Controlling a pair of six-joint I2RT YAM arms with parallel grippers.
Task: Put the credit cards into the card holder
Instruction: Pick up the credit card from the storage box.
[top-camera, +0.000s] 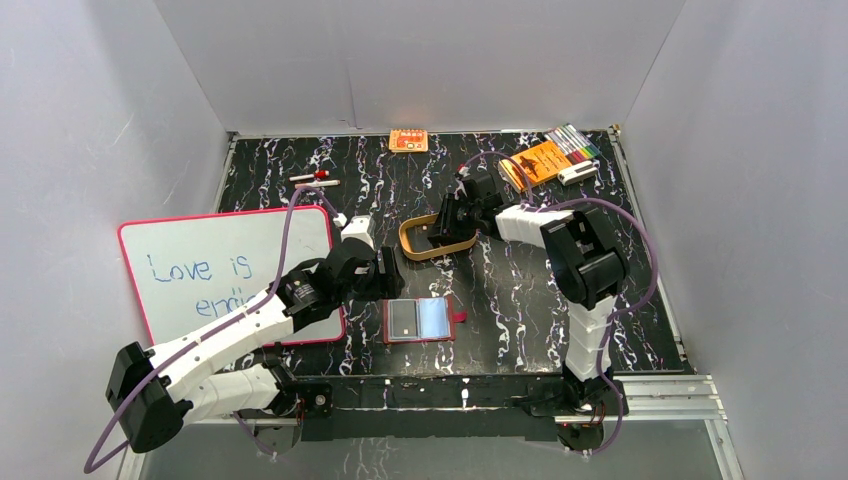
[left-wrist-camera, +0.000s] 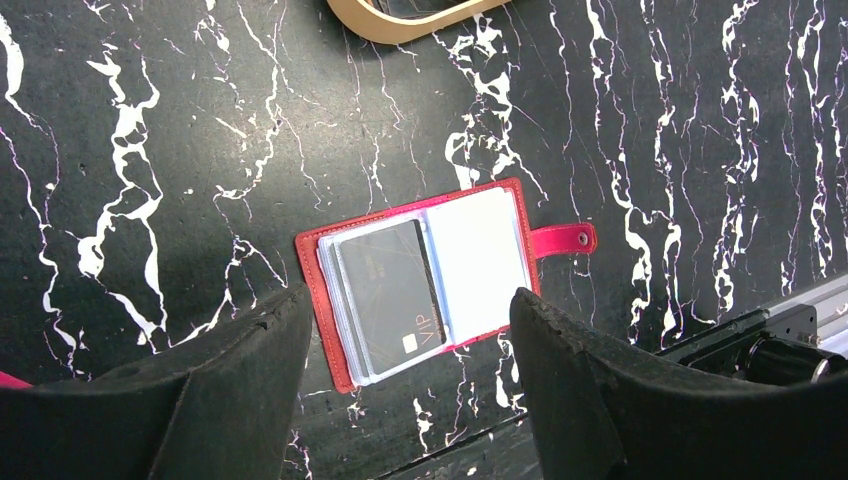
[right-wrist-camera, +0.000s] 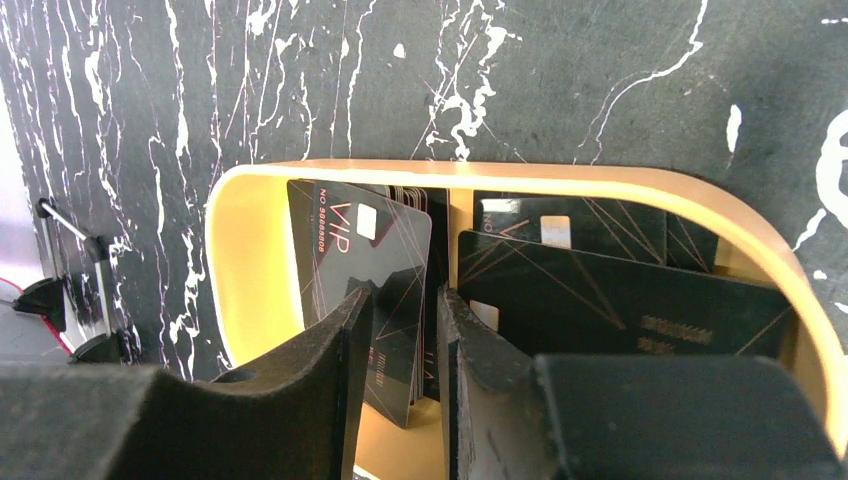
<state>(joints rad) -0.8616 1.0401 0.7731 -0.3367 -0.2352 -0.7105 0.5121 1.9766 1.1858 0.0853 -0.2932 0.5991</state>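
Judged stiff and slick, the cards (right-wrist-camera: 380, 240) are best pinched edgewise; one is flanked by the right gripper's (right-wrist-camera: 405, 300) near-shut jaws, grip unclear; the left gripper's (left-wrist-camera: 410, 300) are spread open.

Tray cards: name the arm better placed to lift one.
Right: the right gripper is in the tray, a dark card between its fingers; the left gripper hovers over the card holder.

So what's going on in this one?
The right gripper is down in the tan tray, its fingers close on either side of a dark VIP card standing in one compartment; whether it is gripped yet is unclear. More dark cards lie in the tray. The left gripper hovers open above the open red card holder, which already shows one sleeved card.
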